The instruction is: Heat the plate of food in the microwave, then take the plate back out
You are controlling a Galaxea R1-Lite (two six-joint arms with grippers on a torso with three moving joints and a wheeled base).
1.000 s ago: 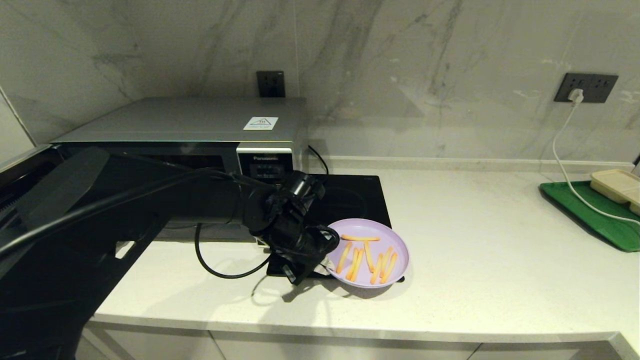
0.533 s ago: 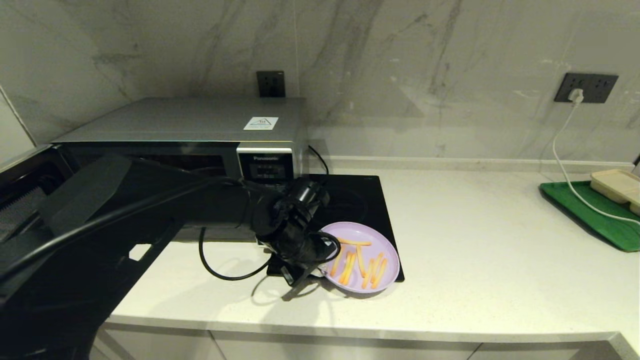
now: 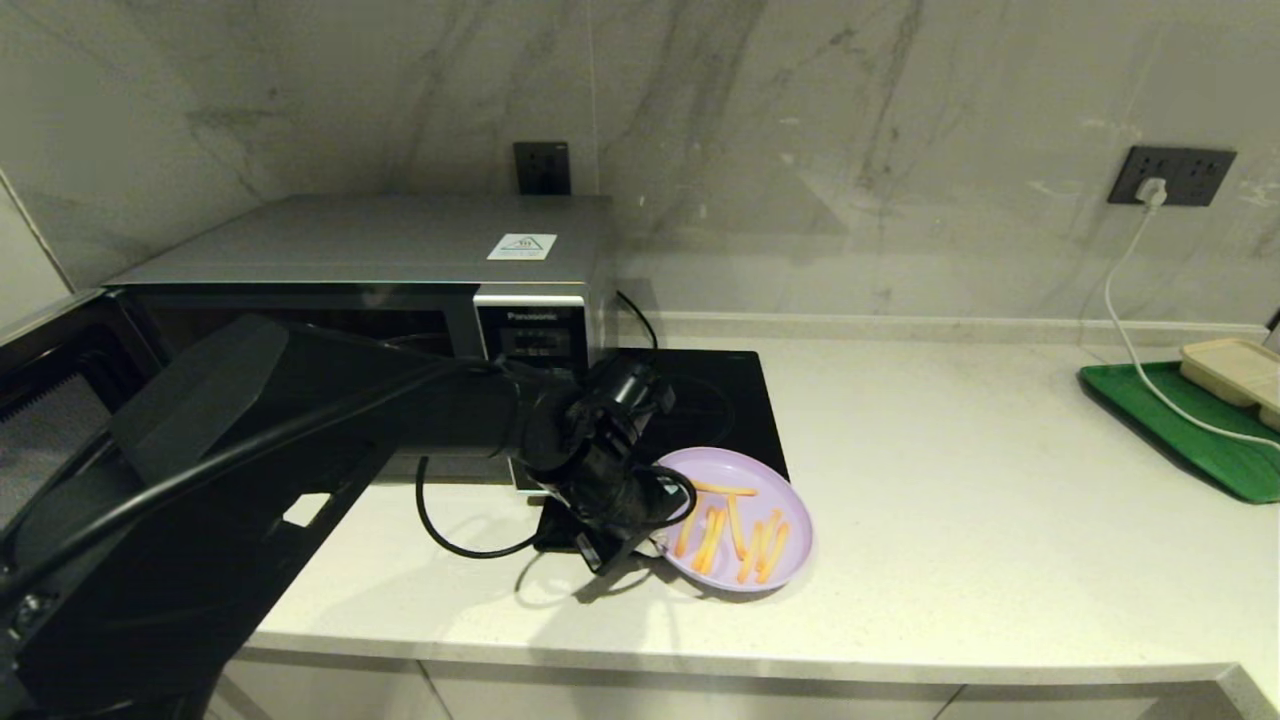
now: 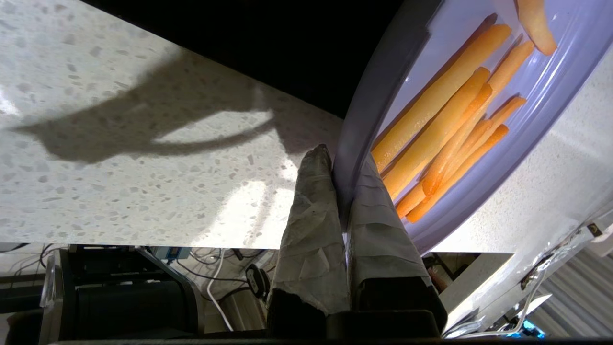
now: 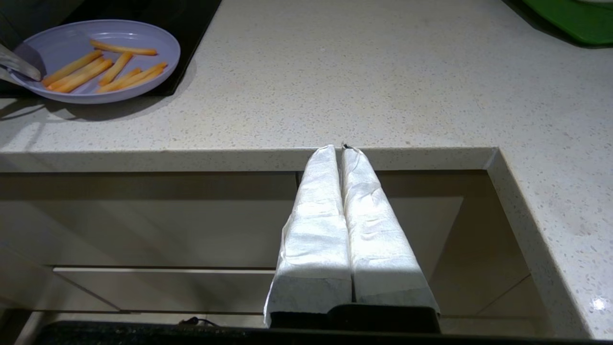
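The lilac plate of food (image 3: 788, 497) holds several orange fries (image 3: 735, 527) and hangs low over the front corner of the cooktop, casting a shadow on the counter. My left gripper (image 3: 655, 535) is shut on the plate's left rim. In the left wrist view the taped fingers (image 4: 311, 201) pinch that rim (image 4: 349, 143) between them, with the fries (image 4: 440, 120) just past it. The silver microwave (image 3: 400, 240) stands behind my left arm with its door (image 3: 50, 400) swung open at the far left. My right gripper (image 5: 341, 148) is shut on nothing, above the counter's front edge.
A black induction cooktop (image 3: 720, 400) lies right of the microwave. At the far right, a green tray (image 3: 1190, 430) carries a beige compartment tray (image 3: 1235, 370), with a white cable (image 3: 1125, 320) running to a wall socket. The counter's front edge (image 3: 700, 665) is near the plate.
The plate, held in my left gripper, shifted a little left, then back right and slightly toward the counter's front. My left arm's upper links swung rightward.
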